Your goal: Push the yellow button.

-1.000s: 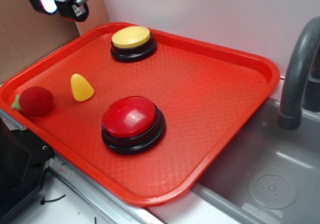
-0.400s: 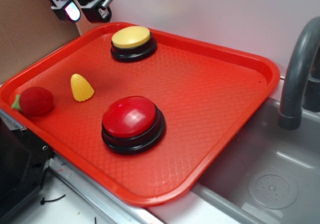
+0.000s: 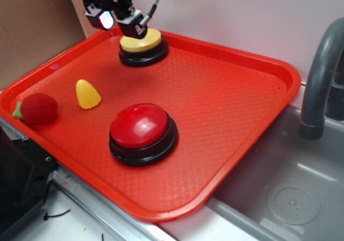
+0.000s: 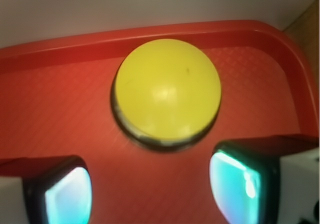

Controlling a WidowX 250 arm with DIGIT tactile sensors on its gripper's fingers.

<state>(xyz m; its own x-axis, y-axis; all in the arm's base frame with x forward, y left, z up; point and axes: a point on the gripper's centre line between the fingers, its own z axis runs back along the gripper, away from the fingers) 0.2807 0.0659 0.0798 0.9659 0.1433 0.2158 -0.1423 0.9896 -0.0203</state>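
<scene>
The gripper [image 3: 119, 21] hangs with its fingers spread wide and empty, just over the near-left edge of the yellow button [image 3: 144, 42], not visibly touching. The button sits at the far corner of the red tray [image 3: 242, 106]. A red button [image 3: 142, 128], a corn toy [image 3: 87, 94] and a strawberry toy [image 3: 36, 108] lie nearer the front.
</scene>
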